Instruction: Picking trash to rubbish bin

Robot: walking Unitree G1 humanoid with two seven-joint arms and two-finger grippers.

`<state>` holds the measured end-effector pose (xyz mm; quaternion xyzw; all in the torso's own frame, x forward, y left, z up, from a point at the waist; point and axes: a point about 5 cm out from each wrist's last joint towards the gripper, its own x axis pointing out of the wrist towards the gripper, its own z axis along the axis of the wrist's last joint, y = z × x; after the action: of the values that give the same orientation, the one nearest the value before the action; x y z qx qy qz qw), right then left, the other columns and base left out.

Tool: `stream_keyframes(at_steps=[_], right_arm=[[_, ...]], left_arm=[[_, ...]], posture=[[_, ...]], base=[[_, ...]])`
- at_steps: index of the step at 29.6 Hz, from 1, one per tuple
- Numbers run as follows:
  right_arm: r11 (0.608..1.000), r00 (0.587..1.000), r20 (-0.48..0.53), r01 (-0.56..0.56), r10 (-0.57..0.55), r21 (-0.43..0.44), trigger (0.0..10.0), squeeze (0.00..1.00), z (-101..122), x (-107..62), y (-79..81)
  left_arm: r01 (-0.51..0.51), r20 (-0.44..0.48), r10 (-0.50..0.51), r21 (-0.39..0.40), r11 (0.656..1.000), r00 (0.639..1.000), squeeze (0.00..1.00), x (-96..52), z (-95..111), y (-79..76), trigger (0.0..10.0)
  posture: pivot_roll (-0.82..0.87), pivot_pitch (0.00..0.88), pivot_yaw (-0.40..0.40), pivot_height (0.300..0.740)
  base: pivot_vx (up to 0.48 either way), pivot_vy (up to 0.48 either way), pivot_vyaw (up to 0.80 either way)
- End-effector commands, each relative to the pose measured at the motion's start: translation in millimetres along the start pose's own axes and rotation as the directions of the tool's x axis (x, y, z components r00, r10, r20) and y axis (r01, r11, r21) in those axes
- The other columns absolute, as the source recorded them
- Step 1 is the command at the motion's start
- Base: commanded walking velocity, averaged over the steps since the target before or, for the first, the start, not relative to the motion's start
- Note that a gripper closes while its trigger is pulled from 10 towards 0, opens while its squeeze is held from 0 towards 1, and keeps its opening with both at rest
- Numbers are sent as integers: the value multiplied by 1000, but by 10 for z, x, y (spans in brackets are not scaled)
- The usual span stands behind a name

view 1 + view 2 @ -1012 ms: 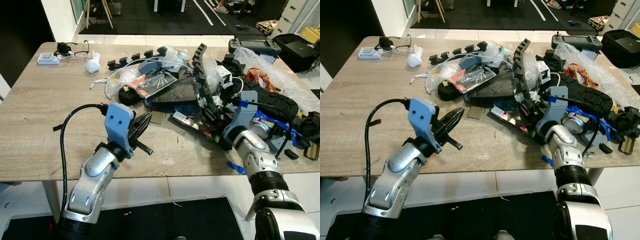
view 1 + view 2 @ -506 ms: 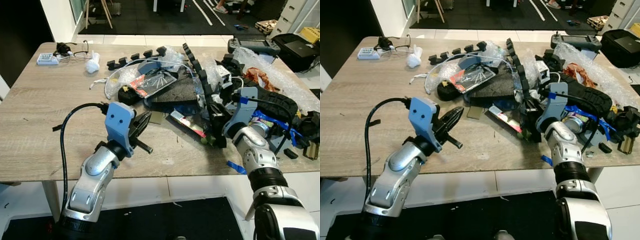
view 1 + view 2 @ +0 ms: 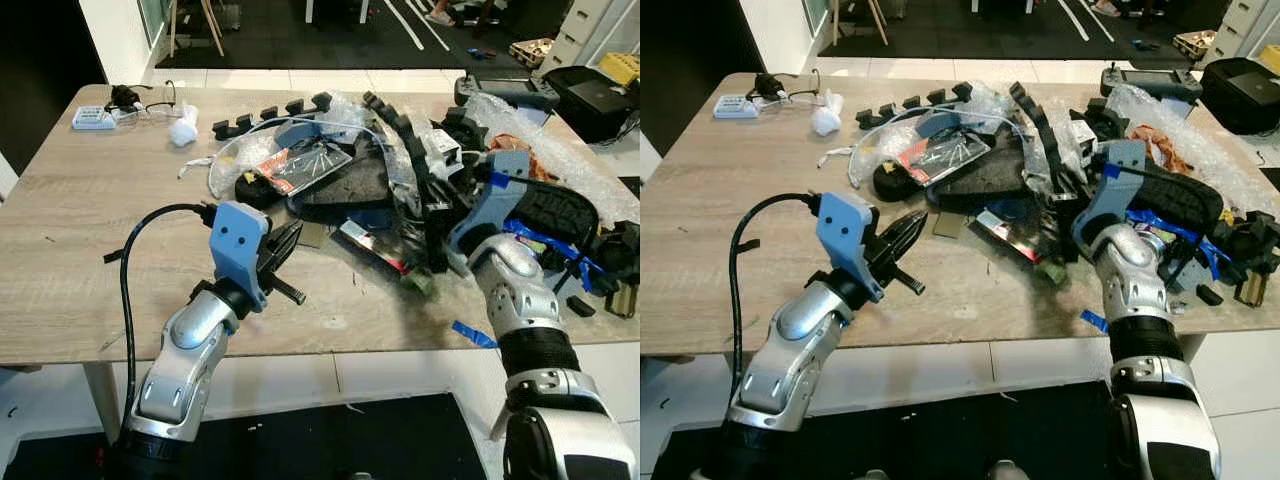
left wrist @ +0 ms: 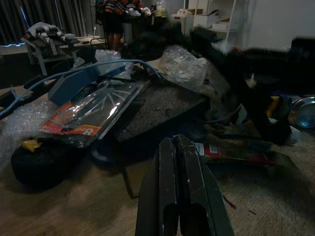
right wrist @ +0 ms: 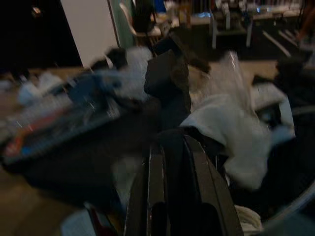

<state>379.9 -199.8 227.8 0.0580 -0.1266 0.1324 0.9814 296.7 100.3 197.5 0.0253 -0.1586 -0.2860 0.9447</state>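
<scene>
Right tool (image 3: 1072,235) pinching black toothed foam strip: light, floppy, snag-prone; hold mid-strip. Left tool (image 3: 902,236) pressed together, empty, above desk (image 3: 720,190).

1 light wooden table (image 3: 90,220) bears 1 heap of mixed rubbish. Countable on it: 1 black toothed foam strip (image 3: 270,113), 1 dark grey foam slab (image 3: 345,185), 1 crumpled white paper ball (image 3: 181,133), 1 pair of glasses (image 3: 160,100), 1 small white box (image 3: 93,118).

Matt pale wood-grain table (image 3: 90,200), crinkly clear bubble wrap (image 3: 560,150), rough dark foam slab (image 3: 345,188)
</scene>
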Motion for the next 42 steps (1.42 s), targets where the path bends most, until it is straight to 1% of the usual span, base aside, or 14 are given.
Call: stream_keyframes(at_steps=[1, 12, 16, 17, 18, 19, 20, 26, 28, 29, 35, 39, 40, 42], right_arm=[[1000, 998, 56, -7, 6, 14, 0, 0, 138, 31, 57], [998, 986, 156, -65, 62, 12, 0, 0, 401, 27, 256], [997, 983, 168, -80, 80, -10, 745, 0, 471, 5, 321], [995, 984, 152, -89, 93, -35, 2902, 0, 487, -8, 357], [995, 984, 152, -89, 93, -35, 2902, 0, 487, -8, 357], [992, 990, 95, -101, 108, -77, 4902, 0, 438, -26, 390], [989, 993, 39, -110, 114, -98, 10000, 0, 350, -41, 399], [979, 985, -170, -69, 36, -194, 10000, 12, -123, -183, 293], [979, 985, -170, -69, 36, -194, 10000, 12, -123, -183, 293], [977, 979, -198, 4, -47, -215, 10000, 1000, -204, -243, 189], [972, 974, -190, 77, -121, -223, 10000, 1000, -154, -276, 73], [987, 1000, 6, 28, -28, -161, 10000, 1000, 117, -207, 203], [991, 999, 39, 27, -22, -128, 10000, 0, 169, -196, 225], [994, 998, 57, 28, -22, -106, 10000, 0, 199, -189, 238]], left_arm=[[11, -7, -11, -9, 1000, 1000, 0, -5, -34, -18, 10000], [27, -4, -27, -11, 1000, 1000, 0, -16, -26, -22, 10000], [32, -5, -32, -13, 999, 999, 0, -21, -28, -24, 10000], [36, -6, -36, -15, 999, 999, 0, -22, -31, -27, 10000], [36, -6, -36, -15, 999, 999, 0, -22, -31, -27, 10000], [42, -7, -43, -15, 999, 999, 0, -23, -35, -38, 10000], [46, -8, -46, -17, 999, 999, 0, -23, -39, -46, 10000], [53, -9, -53, -20, 998, 999, 0, -9, -47, -75, 10000], [53, -9, -53, -20, 998, 999, 0, -9, -47, -75, 10000], [54, -11, -54, -21, 998, 998, 0, -18, -54, -75, 10000], [55, -15, -55, -20, 998, 998, 0, -27, -59, -69, 10000], [54, -15, -54, -18, 998, 998, 0, -20, -61, -71, 10000], [54, -15, -54, -17, 998, 998, 0, -17, -63, -73, 10000], [54, -15, -54, -17, 998, 998, 0, -15, -64, -74, 10000]], posture=[[0, 165, -26, 740], [0, 166, -28, 740], [-3, 170, -30, 740], [-5, 172, -29, 740], [-5, 172, -29, 740], [-6, 173, -29, 740], [-8, 170, -31, 740], [-5, 171, -35, 740], [-5, 171, -35, 740], [-6, 172, -34, 740], [-8, 176, -33, 740], [-10, 177, -33, 740], [-12, 174, -33, 740], [-12, 174, -33, 740]], base=[[0, 0, 0], [0, 0, 0], [0, 0, 0], [0, 0, 0], [0, 0, 0], [0, 0, 0], [0, 0, 0], [0, 0, 0], [0, 0, 0], [0, 0, 0], [0, 0, 0], [0, 0, 0], [0, 0, 0], [0, 0, 0]])
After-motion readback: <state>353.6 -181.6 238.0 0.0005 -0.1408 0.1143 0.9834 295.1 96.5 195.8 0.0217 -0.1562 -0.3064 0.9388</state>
